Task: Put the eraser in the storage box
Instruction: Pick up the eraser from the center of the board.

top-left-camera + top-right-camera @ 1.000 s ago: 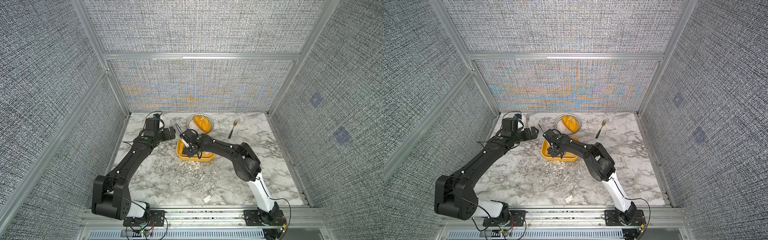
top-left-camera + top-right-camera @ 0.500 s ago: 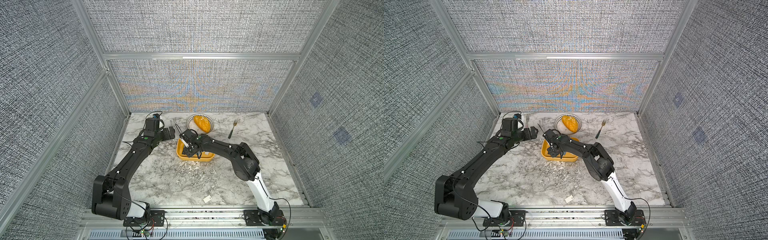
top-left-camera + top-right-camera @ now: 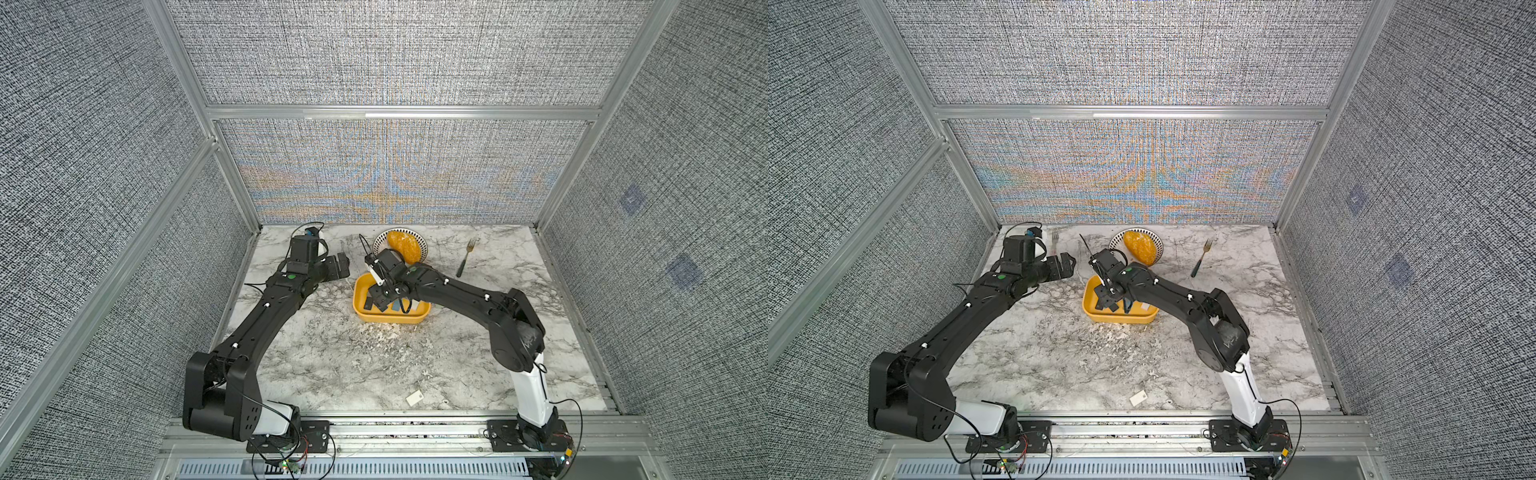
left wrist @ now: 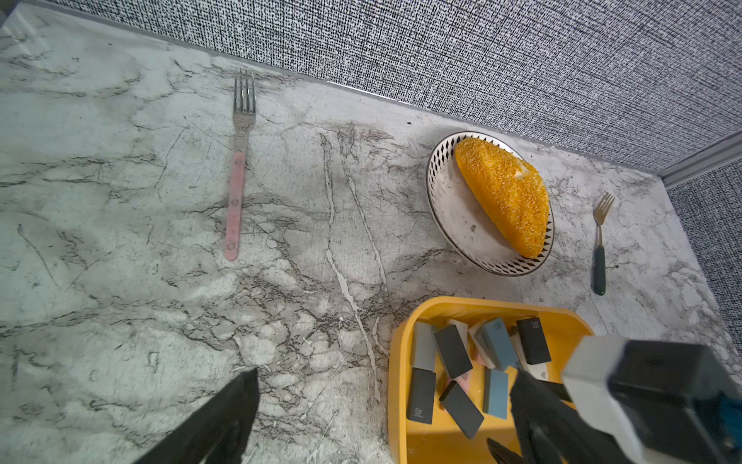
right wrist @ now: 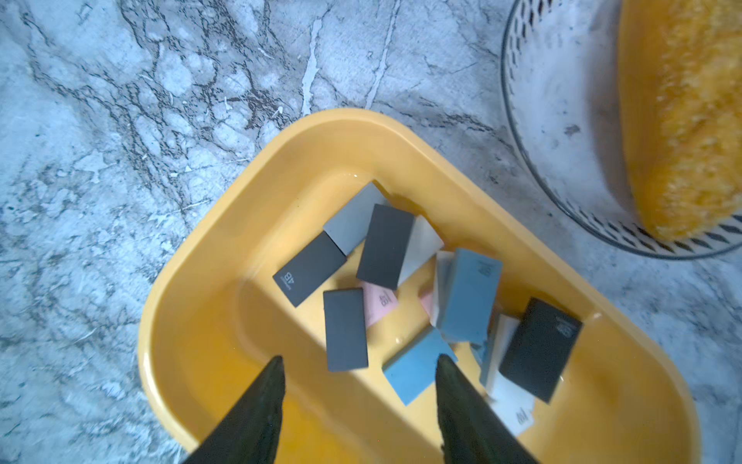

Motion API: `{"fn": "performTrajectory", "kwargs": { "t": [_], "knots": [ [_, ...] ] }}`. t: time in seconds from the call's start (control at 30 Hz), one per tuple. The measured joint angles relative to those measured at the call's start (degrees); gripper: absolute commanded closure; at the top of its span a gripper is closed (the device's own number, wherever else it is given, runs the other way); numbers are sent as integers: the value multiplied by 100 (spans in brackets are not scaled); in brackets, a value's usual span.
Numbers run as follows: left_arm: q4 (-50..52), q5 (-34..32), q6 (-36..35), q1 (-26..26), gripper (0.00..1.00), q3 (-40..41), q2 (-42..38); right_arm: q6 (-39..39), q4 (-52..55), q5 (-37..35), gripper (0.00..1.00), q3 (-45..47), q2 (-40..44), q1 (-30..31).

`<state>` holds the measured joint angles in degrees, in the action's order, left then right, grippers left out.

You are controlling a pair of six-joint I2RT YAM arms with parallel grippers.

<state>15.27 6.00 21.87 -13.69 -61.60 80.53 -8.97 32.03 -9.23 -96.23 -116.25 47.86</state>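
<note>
Over the shallow yellow plastic storage box (image 5: pixel 208 241), the right gripper (image 5: pixel 359 357) hangs with jaws apart and empty. A dark grey rectangular eraser (image 5: pixel 345 329), likely the task's, lies flat on the box floor just past the tips, its long axis along their reach. The left gripper (image 3: pixel 343 266), gaping wide beside the box, is farther off.

We record the right gripper (image 3: pixel 379 300) above the yellow storage box (image 3: pixel 390 320), over dark and blue erasers (image 3: pixel 397 307). Just beyond it stands a patterned plate (image 3: pixel 379 240) with bread (image 3: pixel 404 246). A dark-handled fork (image 3: pixel 464 262) lies farther to its right. The left gripper (image 3: pixel 343 266) hangs near the box, not touching it. A small white block (image 3: pixel 415 398) lies well apart from both grippers.
</note>
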Motion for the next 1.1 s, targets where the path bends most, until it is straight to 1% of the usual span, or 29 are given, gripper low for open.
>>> {"fn": "performTrajectory", "kwargs": {
  "t": [0.1, 0.23, 0.37, 0.5, 0.7, 0.87, 1.0, 1.1],
  "knots": [
    [2, 2, 2, 0, 0, 0, -59, -271, -7, -79, 38, 769, 750, 70],
    [-17, 28, 17, 0, 0, 0, -68, -822, -7, 92, 37, 1923, 1823, 219],
    [-83, 170, 66, 0, 0, -55, 17, -1655, -26, 306, 36, 3309, 2728, 538],
    [-127, 203, 46, 0, 0, -247, 144, -2559, -31, 568, 36, 4282, 3261, 1012],
    [-308, 407, 46, 0, 0, -210, 157, -3934, -181, 804, 35, 4959, 3696, 1858],
    [-343, 529, 68, 0, 0, -140, 157, -4940, -319, 955, 35, 5313, 3718, 2481],
    [-356, 625, 70, 0, 0, -107, 142, -5421, -433, 1001, 35, 5311, 3539, 2734],
    [-369, 656, 87, 0, 0, -79, 94, -5595, -487, 1029, 36, 5298, 3434, 2741]
  ]
}}
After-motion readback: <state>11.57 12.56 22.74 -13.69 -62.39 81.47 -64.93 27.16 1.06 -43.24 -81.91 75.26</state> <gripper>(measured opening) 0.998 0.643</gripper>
